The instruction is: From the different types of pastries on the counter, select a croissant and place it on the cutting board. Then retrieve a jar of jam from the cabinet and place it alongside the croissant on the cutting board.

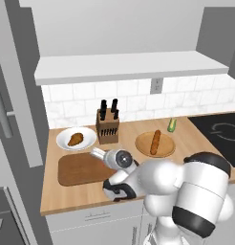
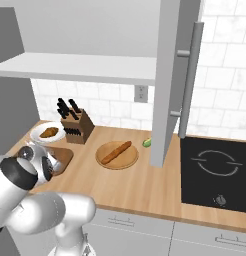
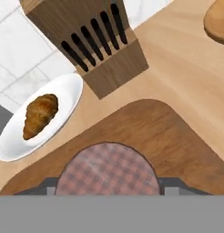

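1. Tan surface (image 1: 186, 139) carries cutting board (image 1: 83, 168), knife block (image 1: 108, 125), white plate (image 1: 63, 137)
2. Croissant (image 3: 39, 114) lies on white plate, beside board
3. Hand (image 3: 108, 189) hovers over board, gripping jam jar (image 3: 108, 172), checked lid visible

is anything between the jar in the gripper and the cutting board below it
Nothing visible: the jar of jam, held in the gripper, hangs over bare cutting board. The croissant sits on its white plate.

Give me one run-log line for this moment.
jaws: closed around jar of jam | jar: over cutting board, contact unclear | croissant: on white plate, not on board
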